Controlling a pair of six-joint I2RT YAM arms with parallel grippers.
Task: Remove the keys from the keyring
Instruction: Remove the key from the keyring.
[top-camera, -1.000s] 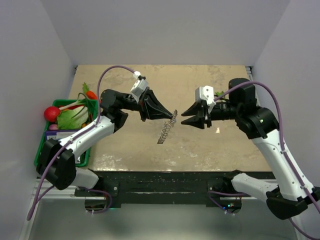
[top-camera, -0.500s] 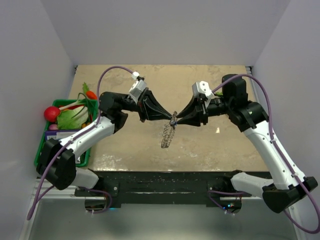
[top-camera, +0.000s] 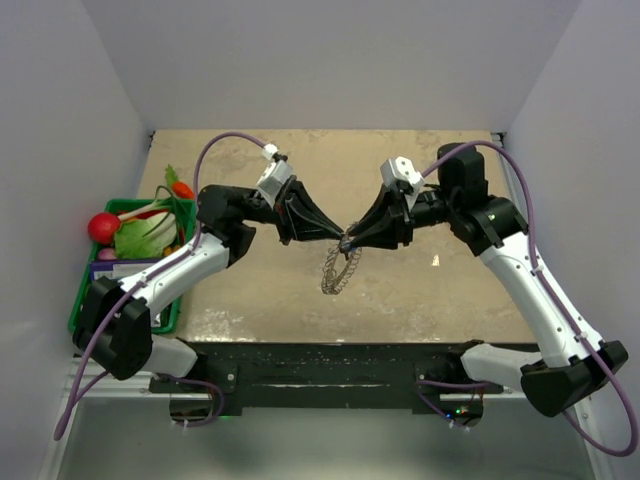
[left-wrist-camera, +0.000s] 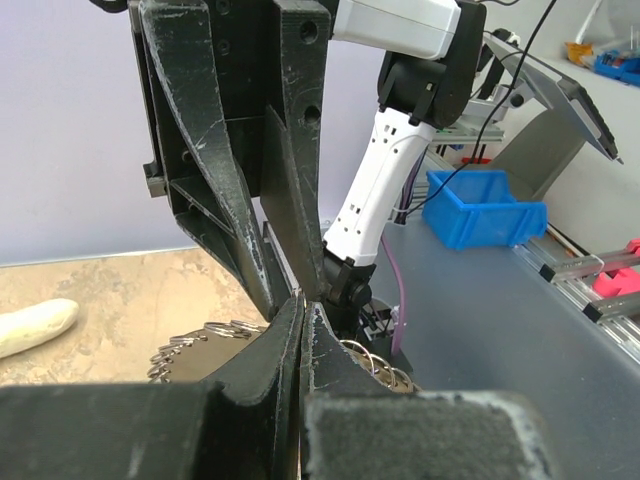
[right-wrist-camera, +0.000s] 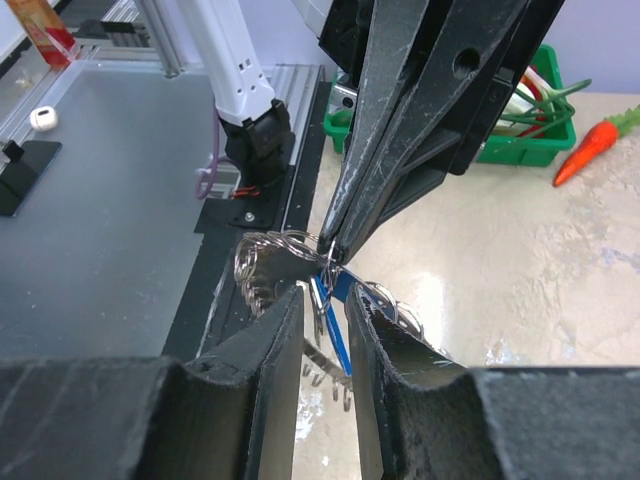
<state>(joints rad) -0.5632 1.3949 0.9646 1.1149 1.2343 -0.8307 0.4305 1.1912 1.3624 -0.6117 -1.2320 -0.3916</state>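
Note:
The keyring (top-camera: 340, 270) is a grey coiled loop hanging above the table from my left gripper (top-camera: 341, 238), which is shut on its top. Its rings show on both sides of the shut jaws in the left wrist view (left-wrist-camera: 190, 345). My right gripper (top-camera: 352, 240) meets the left one tip to tip. In the right wrist view its fingers (right-wrist-camera: 285, 330) stand slightly apart on either side of the small blue-headed key (right-wrist-camera: 338, 310), which hangs from the ring (right-wrist-camera: 265, 255). I see a narrow gap on each side of the key. The left gripper's tips (right-wrist-camera: 335, 240) pinch the ring just above it.
A green tray (top-camera: 125, 207) at the left edge holds a leafy cabbage and a red ball (top-camera: 102, 227), and a carrot lies just outside it. A white oblong thing (left-wrist-camera: 35, 325) lies on the table in the left wrist view. Walls enclose three sides.
My right gripper has moved left until its tips reach the left gripper's, and its fingers have closed in around the key. The hanging loop has spread a little wider.

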